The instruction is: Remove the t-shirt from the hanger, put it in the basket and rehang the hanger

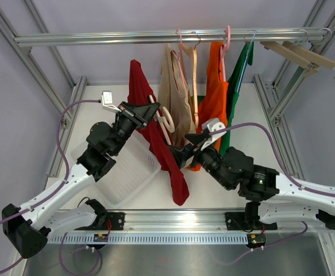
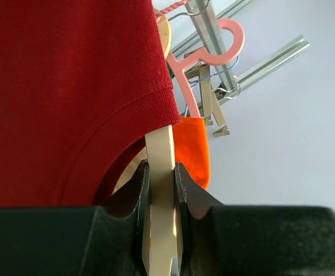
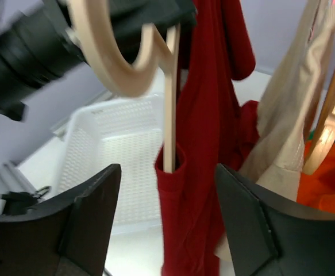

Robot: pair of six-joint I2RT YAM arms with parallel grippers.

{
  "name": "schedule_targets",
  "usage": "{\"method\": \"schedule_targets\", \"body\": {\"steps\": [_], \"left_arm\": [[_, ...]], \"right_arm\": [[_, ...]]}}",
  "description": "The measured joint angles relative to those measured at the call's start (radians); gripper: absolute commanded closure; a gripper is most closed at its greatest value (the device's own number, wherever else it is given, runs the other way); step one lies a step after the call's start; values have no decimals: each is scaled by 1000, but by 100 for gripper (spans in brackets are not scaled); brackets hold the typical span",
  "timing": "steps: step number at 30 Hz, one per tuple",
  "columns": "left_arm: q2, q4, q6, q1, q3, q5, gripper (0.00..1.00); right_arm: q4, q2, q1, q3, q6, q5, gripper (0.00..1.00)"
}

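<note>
Left gripper (image 2: 161,175) clamps hanger (image 2: 159,144) to steady it. We note right gripper (image 3: 167,178) spread (empty) astride red t-shirt (image 3: 207,115), presumably to pull.

Robotics lab test cell — aluminium extrusion frame (image 1: 156,38), plain grey walls (image 1: 98,14) all round.

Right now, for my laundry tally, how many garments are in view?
4: red t-shirt on the hanger in the left gripper; beige garment, orange garment, green garment hanging from the rail. Others may be hidden.
</note>
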Motion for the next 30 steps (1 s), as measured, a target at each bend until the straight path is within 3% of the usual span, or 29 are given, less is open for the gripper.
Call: {"method": "schedule_targets", "body": {"steps": [2,5,7,8,16,18,24,25,28,29,30], "left_arm": [[-1,-12,2,0,0,1,100],[-2,-19,2,0,0,9,100],[-2,-19,-2,0,0,20,100],[-4,-20,-6,0,0,29,100],[-19,-24,-27,0,0,80,100],[-20,-27,-32,0,0,92,100],[-26,-53,-35,0,0,103,100],[-27,-57,-35,0,0,103,100],[-27,-61,-35,1,0,101,100],[-27,-63,-35,2,0,101,100],[-27,-66,-34,4,0,101,100]], "right_arm": [[-23,-11,0,49,10,-28,13],[-33,-12,0,104,7,-52,10],[-42,2,1,134,-6,-48,13],[-43,19,1,153,-14,-43,23],[-49,174,1,267,-81,27,32],[-50,209,1,289,-95,50,43],[-48,256,1,313,-145,116,62],[-47,258,1,313,-152,126,71],[-41,266,2,315,-169,148,86],[-39,272,5,317,-172,156,98],[-34,277,7,318,-179,165,100]]}}
